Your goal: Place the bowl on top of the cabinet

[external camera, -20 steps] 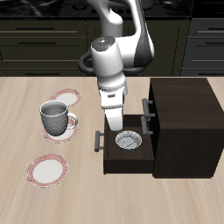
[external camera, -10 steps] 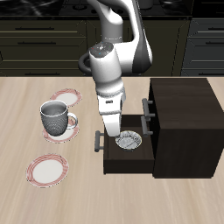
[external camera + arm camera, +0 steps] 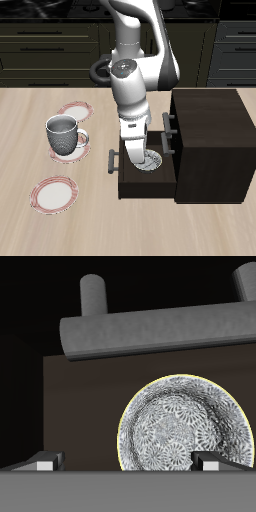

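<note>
Exterior view: pincer has dropped lower into the cabinet's drawer, spread wide over the bowl.

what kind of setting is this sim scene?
Likely a kitchen: dark cupboard fronts with bar handles run behind a wooden table set with crockery, a mug, red-rimmed plates and a patterned bowl in an open cabinet drawer.

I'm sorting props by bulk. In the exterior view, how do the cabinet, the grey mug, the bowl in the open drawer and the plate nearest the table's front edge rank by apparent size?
1. Cabinet, by far the largest.
2. Grey mug and plate: look alike, so no ranking.
3. Bowl, though the arm hides part of it, so its full extent is unsure.
</note>
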Available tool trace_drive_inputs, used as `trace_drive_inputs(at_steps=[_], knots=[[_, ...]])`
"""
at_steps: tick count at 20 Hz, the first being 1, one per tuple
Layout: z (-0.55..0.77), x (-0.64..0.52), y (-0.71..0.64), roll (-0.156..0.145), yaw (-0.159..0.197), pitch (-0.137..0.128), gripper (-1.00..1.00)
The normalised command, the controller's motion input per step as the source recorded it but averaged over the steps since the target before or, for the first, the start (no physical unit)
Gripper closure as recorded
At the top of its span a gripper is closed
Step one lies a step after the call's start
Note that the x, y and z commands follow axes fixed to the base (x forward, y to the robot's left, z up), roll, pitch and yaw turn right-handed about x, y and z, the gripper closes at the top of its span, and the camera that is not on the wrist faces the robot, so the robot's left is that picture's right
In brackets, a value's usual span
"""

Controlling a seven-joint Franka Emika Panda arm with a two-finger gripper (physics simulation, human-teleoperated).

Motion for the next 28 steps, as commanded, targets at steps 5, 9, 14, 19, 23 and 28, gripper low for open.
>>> trace_drive_inputs(at_steps=[5, 9, 14, 19, 23, 28], knots=[[-0.39, -0.23, 0.03, -0.003, -0.059, 0.074, -1.0], [-0.36, -0.15, -0.17, -0.02, -0.018, 0.065, -1.0], [-0.78, 0.08, -0.31, -0.074, -0.092, 0.145, -1.0], [-0.76, 0.01, -0.15, -0.029, -0.062, 0.136, -1.0], [-0.42, 0.12, -0.29, -0.058, -0.012, 0.131, -1.0], [-0.05, 0.04, -0.18, -0.03, -0.021, 0.012, 1.0]])
